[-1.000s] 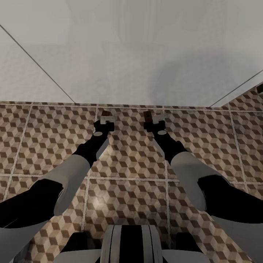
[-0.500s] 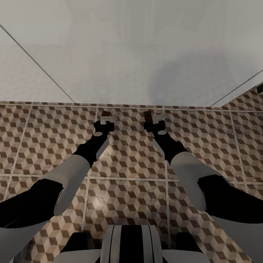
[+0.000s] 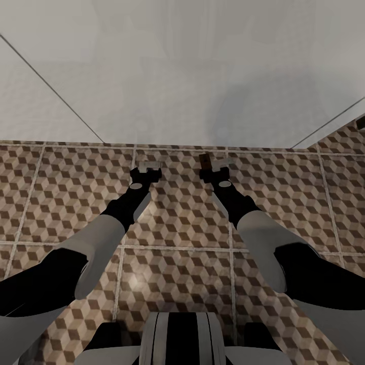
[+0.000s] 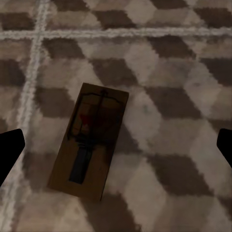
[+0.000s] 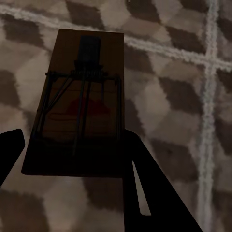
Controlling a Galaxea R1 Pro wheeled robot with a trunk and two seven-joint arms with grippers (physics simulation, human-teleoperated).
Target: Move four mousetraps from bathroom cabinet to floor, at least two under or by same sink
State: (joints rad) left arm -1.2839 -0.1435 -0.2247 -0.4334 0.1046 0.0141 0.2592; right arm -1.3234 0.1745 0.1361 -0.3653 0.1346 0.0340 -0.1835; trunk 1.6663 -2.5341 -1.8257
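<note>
I have both arms stretched forward and down over the bathroom floor (image 3: 182,223), close to the foot of the pale wall (image 3: 182,71).

My left claw (image 3: 145,173) is spread wide: in the left wrist view its two dark fingertips (image 4: 9,150) sit far apart at the picture's edges with nothing between them. Below it a mousetrap (image 4: 89,140) lies flat on the patterned tiles, wire and red mark facing up, free of the fingers, beside a pale grout line (image 4: 29,96).

My right claw (image 3: 213,172) holds a second mousetrap (image 3: 206,161), which sticks out past the fingertips towards the wall in the head view. In the right wrist view that board (image 5: 77,104) hangs above the tiles between the dark fingers (image 5: 145,188), with its spring and red mark in plain sight. From the head camera the two claws are near each other, side by side over the same row of tiles.
</note>
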